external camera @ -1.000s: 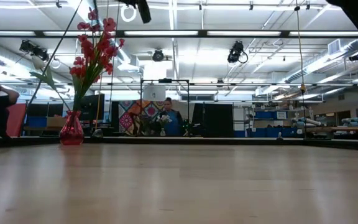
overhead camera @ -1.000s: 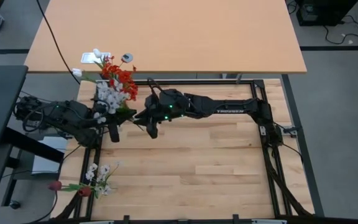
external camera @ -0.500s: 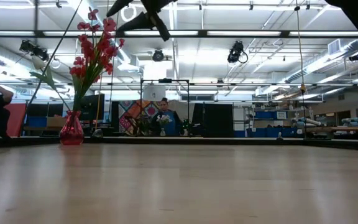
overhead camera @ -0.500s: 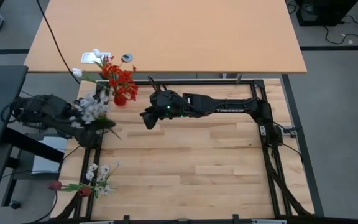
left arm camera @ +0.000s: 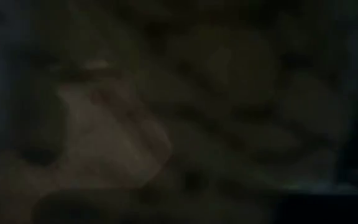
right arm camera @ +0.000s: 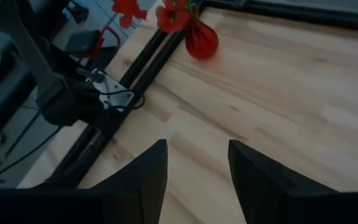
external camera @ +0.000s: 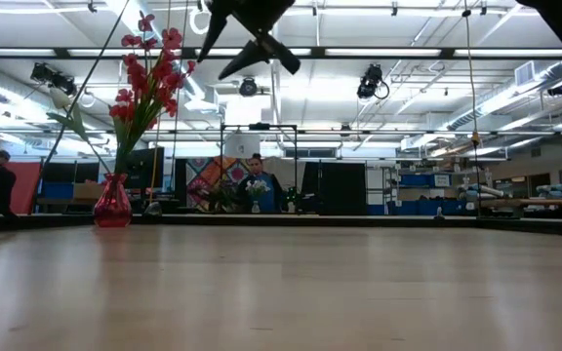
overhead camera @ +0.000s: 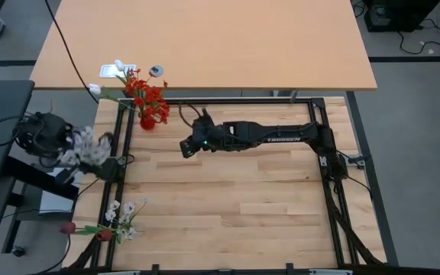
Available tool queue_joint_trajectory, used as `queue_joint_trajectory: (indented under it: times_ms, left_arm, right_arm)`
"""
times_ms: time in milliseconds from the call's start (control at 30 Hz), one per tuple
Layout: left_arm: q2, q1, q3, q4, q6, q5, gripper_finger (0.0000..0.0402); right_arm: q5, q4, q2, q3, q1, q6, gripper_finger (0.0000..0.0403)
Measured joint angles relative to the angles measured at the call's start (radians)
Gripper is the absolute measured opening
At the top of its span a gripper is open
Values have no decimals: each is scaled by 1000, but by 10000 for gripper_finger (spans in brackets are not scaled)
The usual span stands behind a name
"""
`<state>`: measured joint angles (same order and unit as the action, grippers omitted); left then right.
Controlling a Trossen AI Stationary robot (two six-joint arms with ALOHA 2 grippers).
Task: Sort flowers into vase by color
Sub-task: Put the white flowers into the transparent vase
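Change: white flowers (overhead camera: 79,145) have swung with the left end effector (overhead camera: 90,156) off the bench's (overhead camera: 243,198) left edge; right end effector (right arm camera: 194,171) has drawn back.
Left end effector: closed, holding the white flowers.
Right end effector: fingers spread, empty.
Red vase (overhead camera: 147,121): far-left corner, holding red flowers (overhead camera: 145,95).
Key relation: loose flowers (overhead camera: 109,225) lie at the near-left corner, nearer the left arm.

The only readable text is the white brand word "TROSSEN" printed along the right arm's forearm link (overhead camera: 285,138) in the high view.
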<state>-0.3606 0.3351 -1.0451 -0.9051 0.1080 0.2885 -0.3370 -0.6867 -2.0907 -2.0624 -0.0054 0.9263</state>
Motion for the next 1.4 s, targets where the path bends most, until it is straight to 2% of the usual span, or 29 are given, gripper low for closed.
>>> queue_joint_trajectory:
  times_ms: [133,367,700,1000,1167,1267,1400]
  left_arm:
    - [3,0,20,-23,1,170,7]
    - [1,0,97,77,-5,314,7]
    - [2,1,297,433,-18,494,8]
    - [2,57,400,499,-14,501,8]
    - [2,80,422,498,-32,463,13]
    - [0,92,439,494,-51,454,36]
    - [-7,113,443,490,-80,444,86]
  right_arm:
    - [-52,-15,0,0,35,86,177]
    - [-143,-52,0,0,85,231,177]
    - [-141,-141,0,0,132,392,177]
    - [-124,-179,-1,0,149,444,177]
    - [-90,-182,-1,0,148,435,178]
    - [-60,-188,-1,0,148,418,178]
    - [-16,-192,-1,0,141,401,178]
